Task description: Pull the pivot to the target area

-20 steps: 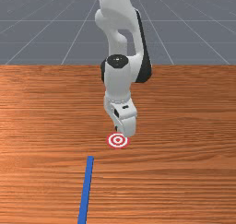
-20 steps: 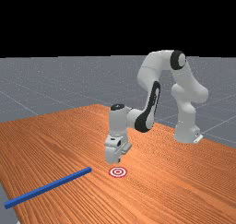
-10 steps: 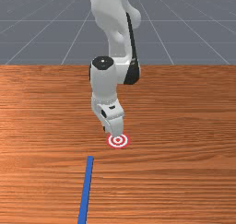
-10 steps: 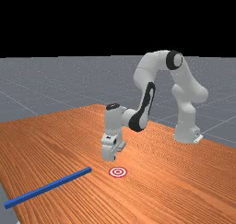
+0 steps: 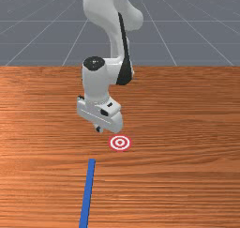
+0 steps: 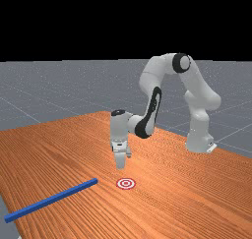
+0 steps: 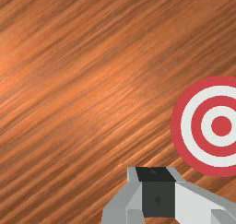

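Orange-brown wood (image 5: 187,185) spreads beneath the arm (image 6: 152,75), and the blue bar (image 5: 87,192) lies on it at the front view's left, running from the near side toward the red-and-white target (image 5: 120,143), its far end apart from the rings. The gripper (image 5: 98,129) hangs above the wood, to the far side of the bar and, in the front view, left of the target and farther back. How wide its jaws stand I cannot tell, but they hold nothing.
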Motion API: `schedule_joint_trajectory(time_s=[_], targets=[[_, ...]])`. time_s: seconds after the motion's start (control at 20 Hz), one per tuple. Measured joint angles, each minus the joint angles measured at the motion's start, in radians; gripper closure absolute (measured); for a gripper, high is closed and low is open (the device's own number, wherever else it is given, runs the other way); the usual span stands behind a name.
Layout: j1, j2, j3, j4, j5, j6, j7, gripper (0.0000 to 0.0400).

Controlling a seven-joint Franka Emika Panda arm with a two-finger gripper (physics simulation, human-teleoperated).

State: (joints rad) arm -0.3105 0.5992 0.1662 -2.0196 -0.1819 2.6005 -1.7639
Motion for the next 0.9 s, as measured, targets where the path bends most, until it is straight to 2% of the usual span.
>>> schedule_joint_trajectory(time_s=[0.1, 0.3, 0.4, 0.45, 0.55, 0.65, 0.7, 0.75, 0.8, 0.85, 0.9], targets=[[-0.069, 0.013, 0.044, 0.015, -0.047, -0.013, -0.241, 0.0400], [-0.128, 0.035, 0.067, 0.050, -0.077, -0.033, -0.407, 0.0400], [-0.091, 0.049, 0.030, 0.087, -0.039, -0.044, -0.243, 0.0400], [-0.130, 0.081, 0.082, 0.131, -0.093, -0.073, -0.486, 0.0400], [-0.108, 0.119, 0.070, 0.209, -0.082, -0.107, -0.436, 0.0400], [-0.120, 0.177, 0.104, 0.308, -0.117, -0.160, -0.611, 0.0400], [-0.098, 0.162, 0.077, 0.303, -0.080, -0.161, -0.457, 0.0400], [-0.089, 0.149, 0.066, 0.299, -0.066, -0.167, -0.402, 0.0400], [-0.124, 0.172, 0.115, 0.333, -0.120, -0.189, -0.651, 0.0400], [-0.132, 0.173, 0.130, 0.330, -0.134, -0.190, -0.705, 0.0400], [-0.115, 0.166, 0.120, 0.323, -0.123, -0.184, -0.638, 0.0400]])
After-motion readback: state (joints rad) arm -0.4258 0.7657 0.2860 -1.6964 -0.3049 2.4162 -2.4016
